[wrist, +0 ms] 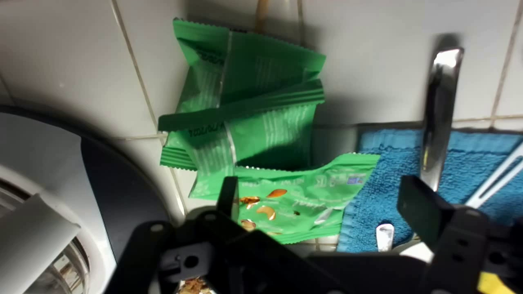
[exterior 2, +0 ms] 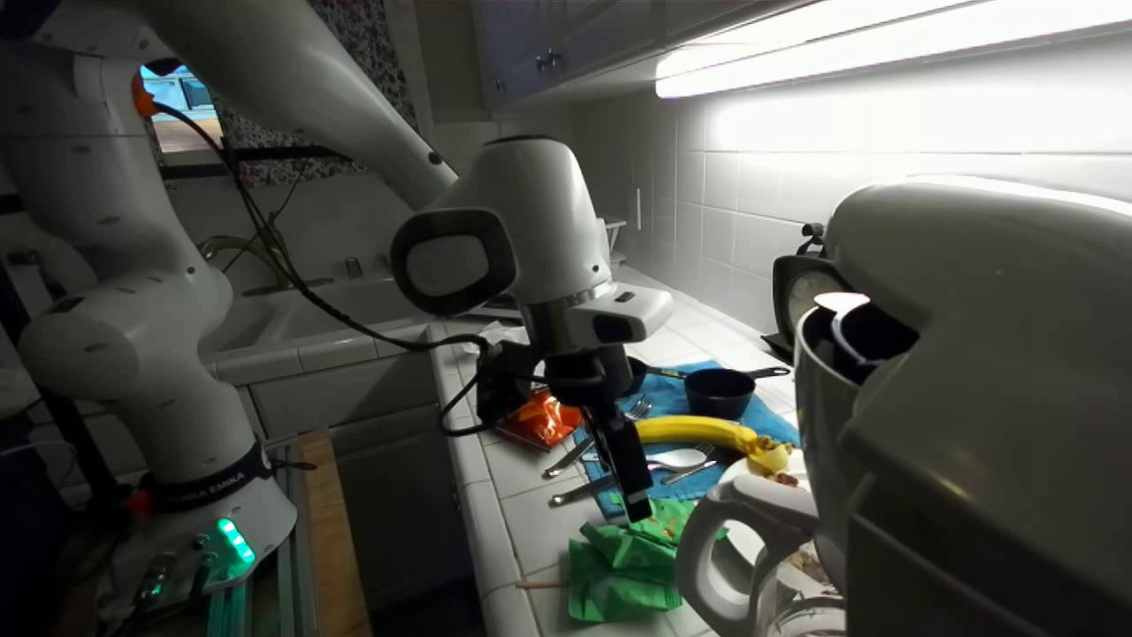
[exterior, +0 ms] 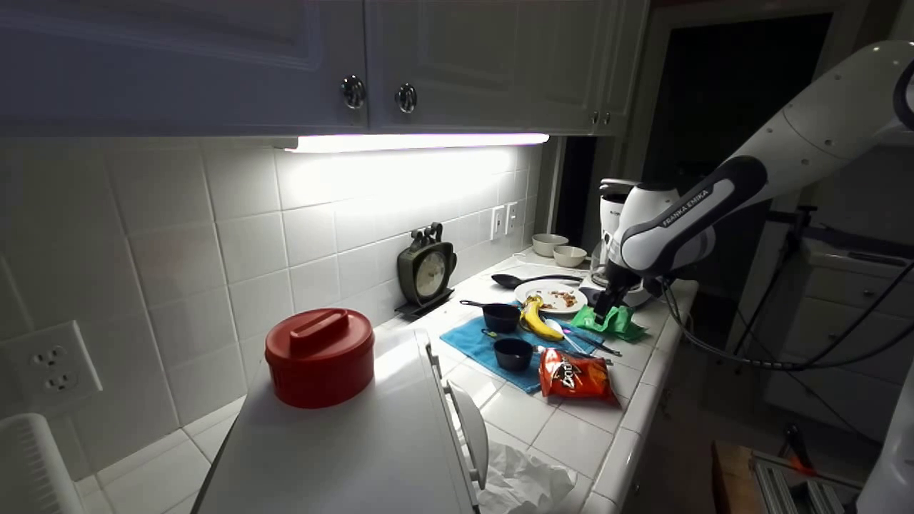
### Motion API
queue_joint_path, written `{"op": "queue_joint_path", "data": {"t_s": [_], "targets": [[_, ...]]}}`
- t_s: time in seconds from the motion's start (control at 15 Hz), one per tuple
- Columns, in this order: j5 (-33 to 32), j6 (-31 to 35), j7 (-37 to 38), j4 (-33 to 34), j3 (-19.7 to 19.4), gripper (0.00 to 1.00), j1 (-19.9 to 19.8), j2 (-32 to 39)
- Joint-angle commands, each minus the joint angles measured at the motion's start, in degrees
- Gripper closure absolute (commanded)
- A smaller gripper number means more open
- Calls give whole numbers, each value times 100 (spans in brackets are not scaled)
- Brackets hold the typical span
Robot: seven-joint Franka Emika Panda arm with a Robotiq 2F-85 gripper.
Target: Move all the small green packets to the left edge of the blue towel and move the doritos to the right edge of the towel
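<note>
The claw (wrist: 322, 200) is hovering in the lower half of the wrist view, its jaws standing wide apart and gripping nothing, presumably leaving room for straddling the front packet (wrist: 298, 198). That packet is lying mostly between them at lower centre, overlapping the blue towel (wrist: 384, 175) (I'm not making out whether a jaw is touching it). Farther up, other green packets (wrist: 245, 98) are lying bunched on the tiles (wrist: 380, 77), apparently being meant for that towel edge. Farthest off, right of lower centre in an exterior view, the doritos (exterior: 577, 375) are lying well apart from the claw, at the towel's border, perhaps already suiting their side.
</note>
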Motion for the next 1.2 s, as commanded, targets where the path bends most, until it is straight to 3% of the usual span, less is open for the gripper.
{"op": "queue_joint_path", "data": {"t_s": [0.0, 0.33, 0.4, 0.47, 1.07, 1.13], "targets": [[78, -41, 644, 187, 168, 0, -131, 228], [130, 41, 994, 158, 242, 0, -136, 347], [92, 66, 1055, 161, 240, 19, -139, 368], [110, 68, 1062, 161, 248, 28, -144, 378], [79, 121, 1086, 168, 258, 92, -181, 479], [72, 123, 1080, 166, 257, 95, -182, 471]]}}
